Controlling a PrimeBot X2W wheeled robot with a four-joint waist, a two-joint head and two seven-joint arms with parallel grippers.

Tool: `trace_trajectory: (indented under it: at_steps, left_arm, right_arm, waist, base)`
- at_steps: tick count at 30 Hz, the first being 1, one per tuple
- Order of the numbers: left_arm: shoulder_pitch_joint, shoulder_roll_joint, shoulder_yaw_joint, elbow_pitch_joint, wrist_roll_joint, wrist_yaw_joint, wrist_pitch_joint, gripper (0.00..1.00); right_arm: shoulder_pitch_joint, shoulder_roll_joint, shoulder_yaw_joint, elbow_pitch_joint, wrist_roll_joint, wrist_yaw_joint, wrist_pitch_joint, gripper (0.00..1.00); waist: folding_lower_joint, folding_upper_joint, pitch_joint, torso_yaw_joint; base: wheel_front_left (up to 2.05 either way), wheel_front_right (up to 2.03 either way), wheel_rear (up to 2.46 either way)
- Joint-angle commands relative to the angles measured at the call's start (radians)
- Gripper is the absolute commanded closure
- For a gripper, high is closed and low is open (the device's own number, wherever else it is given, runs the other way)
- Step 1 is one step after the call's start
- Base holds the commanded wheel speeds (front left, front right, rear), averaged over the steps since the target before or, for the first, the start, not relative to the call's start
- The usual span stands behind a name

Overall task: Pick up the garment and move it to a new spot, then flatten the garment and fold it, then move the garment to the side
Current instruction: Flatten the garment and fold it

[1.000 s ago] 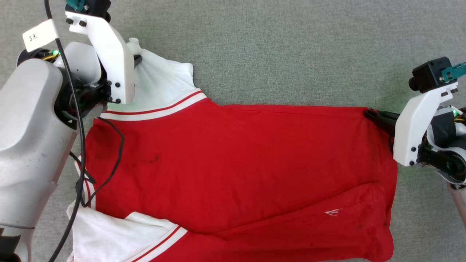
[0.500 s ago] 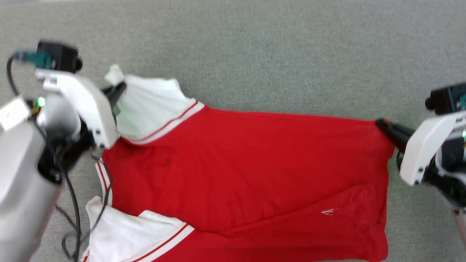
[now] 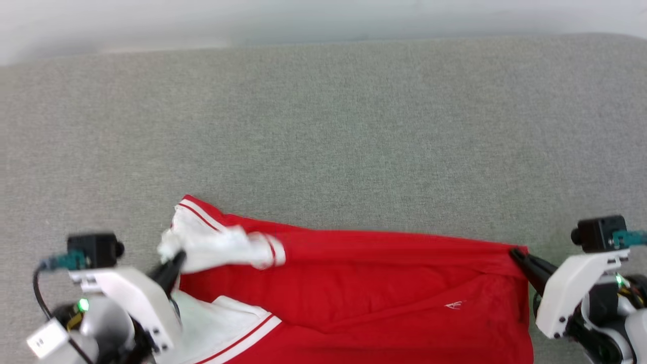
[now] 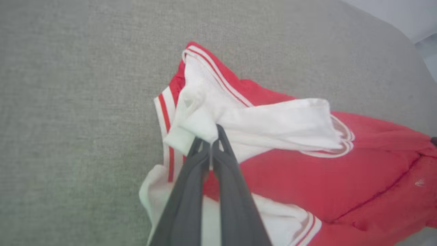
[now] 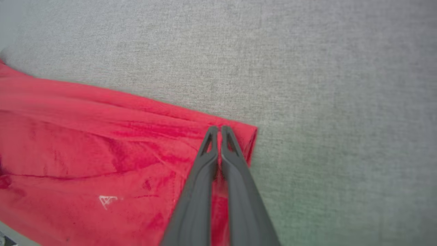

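Note:
The garment [image 3: 364, 283], a red jersey with white sleeves and striped trim, is stretched across the lower part of the head view on the grey surface. My left gripper [image 3: 174, 260] is shut on the bunched white sleeve [image 4: 205, 126] at the garment's left end. At the right end my right gripper [image 3: 518, 255] is shut on the red hem corner [image 5: 235, 133]. A small white logo [image 3: 455, 305] shows near the right end. A second white sleeve [image 3: 222, 323] lies below the left gripper. The garment's lower part runs off the head view's bottom edge.
Grey fabric surface [image 3: 323, 141] stretches wide beyond the garment, up to its far edge [image 3: 323, 43] with a pale wall behind. In the left wrist view the surface's curved edge [image 4: 406, 37] shows at the upper right.
The head camera has tilted, so the garment now sits low in the view. The garment's far edge has been drawn toward me, and the white sleeve is now bunched in the left gripper.

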Motion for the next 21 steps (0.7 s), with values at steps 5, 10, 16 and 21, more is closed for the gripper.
trace_trajectory:
  at_steps: [5, 10, 16, 21]
  left_arm:
    - [0.162, -0.029, -0.003, -0.038, -0.036, 0.042, -0.035, 1.0]
    - [0.233, -0.05, -0.012, -0.02, -0.066, 0.052, -0.037, 1.0]
    - [0.245, -0.089, -0.033, 0.038, -0.09, 0.02, -0.043, 1.0]
    - [0.213, -0.117, -0.042, 0.087, -0.09, -0.001, -0.059, 0.11]
  right_arm:
    - [0.092, 0.032, -0.056, 0.019, -0.023, -0.001, -0.064, 1.0]
    - [0.152, 0.062, -0.105, 0.025, -0.037, -0.001, -0.095, 1.0]
    - [0.207, 0.101, -0.118, 0.028, -0.057, -0.001, -0.093, 1.0]
    - [0.23, 0.137, -0.106, 0.029, -0.052, -0.001, -0.085, 0.58]
  waist:
    - [0.0, 0.0, -0.041, 0.028]
    - [0.0, 0.0, -0.056, 0.039]
    - [0.0, 0.0, -0.064, 0.044]
    - [0.0, 0.0, -0.074, 0.043]
  base:
    - [0.0, 0.0, 0.0]
    - [0.0, 0.0, 0.0]
    - [0.0, 0.0, 0.0]
    - [0.0, 0.0, 0.0]
